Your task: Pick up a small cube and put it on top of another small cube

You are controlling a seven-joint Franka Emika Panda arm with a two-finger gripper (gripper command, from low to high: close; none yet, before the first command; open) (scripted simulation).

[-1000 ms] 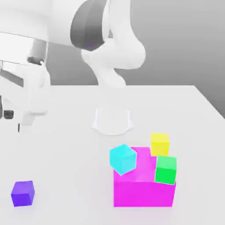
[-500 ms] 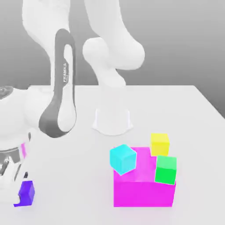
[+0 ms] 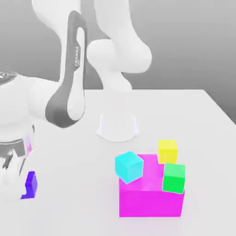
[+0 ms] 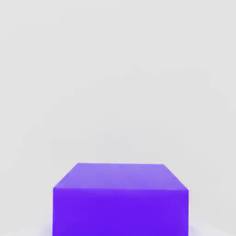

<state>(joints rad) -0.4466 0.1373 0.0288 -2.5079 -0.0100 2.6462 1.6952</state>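
Since the earlier frame my arm has swung down low at the exterior view's left, now half-covering the purple cube (image 3: 31, 184) it holds above the near-left surface (image 3: 73, 203). Magenta block (image 3: 150, 198) sits well apart, right. End effector (image 3: 11, 177) — it isn't apart from the purple cube. I'd carry the cube over another small cube — then lower it.

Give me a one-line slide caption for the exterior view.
Panda gripper holding purple cube, with cyan cube leaning on magenta block.
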